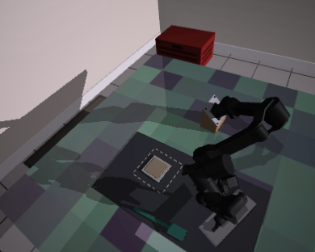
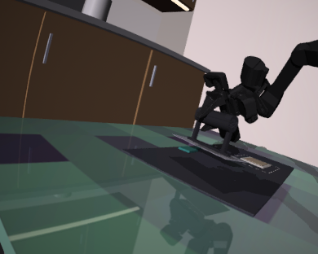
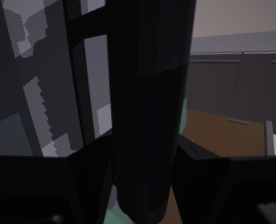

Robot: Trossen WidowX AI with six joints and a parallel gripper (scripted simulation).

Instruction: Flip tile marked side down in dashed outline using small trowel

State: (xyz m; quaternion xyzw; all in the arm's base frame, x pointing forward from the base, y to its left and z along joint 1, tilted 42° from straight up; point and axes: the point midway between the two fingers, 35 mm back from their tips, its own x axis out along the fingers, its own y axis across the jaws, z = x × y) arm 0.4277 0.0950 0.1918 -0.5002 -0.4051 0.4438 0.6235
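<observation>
The tile (image 1: 156,168) (image 2: 255,162) lies flat inside the dashed outline (image 1: 168,157), with a plain tan face and pale rim up; its underside is hidden. My gripper (image 1: 231,207) (image 2: 218,117) (image 3: 140,129) is shut on the dark bar handle of the grey flat-bladed trowel. The trowel's blade (image 1: 220,238) (image 2: 211,151) is held raised over the right part of the mat in the top view, apart from the tile. The wrist view shows the handle upright between the fingers.
The dark mat (image 1: 123,161) (image 2: 161,159) lies under tile and trowel. A teal flat-bladed tool (image 1: 177,231) (image 2: 187,149) lies at its front edge in the top view. A wooden block with a white dotted face (image 1: 209,122) stands behind. A red cabinet (image 1: 185,37) is far back.
</observation>
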